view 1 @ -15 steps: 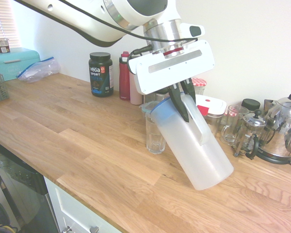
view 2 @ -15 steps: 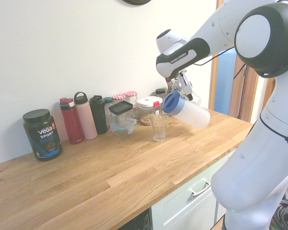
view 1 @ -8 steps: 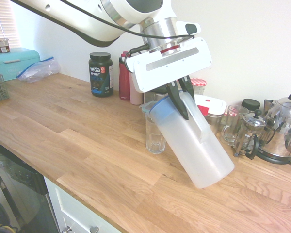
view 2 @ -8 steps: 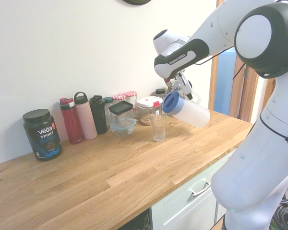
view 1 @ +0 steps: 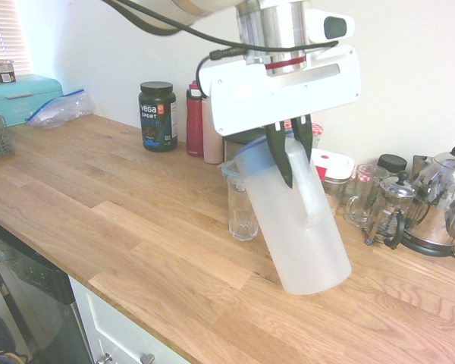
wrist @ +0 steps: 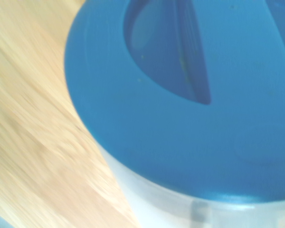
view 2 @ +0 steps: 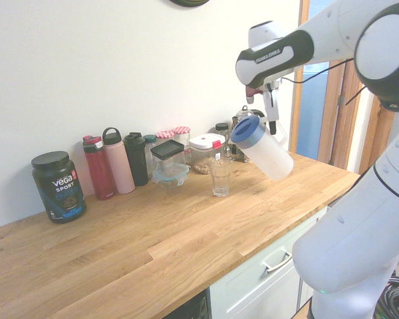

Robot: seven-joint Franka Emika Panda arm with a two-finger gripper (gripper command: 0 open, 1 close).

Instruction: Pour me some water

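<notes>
We see the gripper (view 1: 292, 155) holding a big see-through jug (view 1: 296, 224) by its handle. The two dark fingers (view 1: 279, 155) are squeezed tight on the handle near the top of the jug. The jug hangs in the air over the wooden counter (view 1: 121, 220). It does not touch the wood.

The jug is long, and it leans. Its blue lid (view 2: 246, 131) is the high end, and that end tips toward the drinking glass (view 2: 220, 177). Its flat bottom is the low end and points down and away from the glass. In the first outside view the lid end sits just beside the rim of the glass (view 1: 243, 208), up above it. In the second outside view the lid is higher than the glass and a bit off to the side.

We cannot tell if there is water in the jug, because its wall looks milky. We cannot see any water in the glass either.

Some things are hard to see. The jug hides part of the jars behind it. The kettle (view 1: 444, 201) is cut off at the edge. In the wrist view the blue lid (wrist: 190, 95) fills most of the picture and the wood looks blurry. The fingers do not show there.
</notes>
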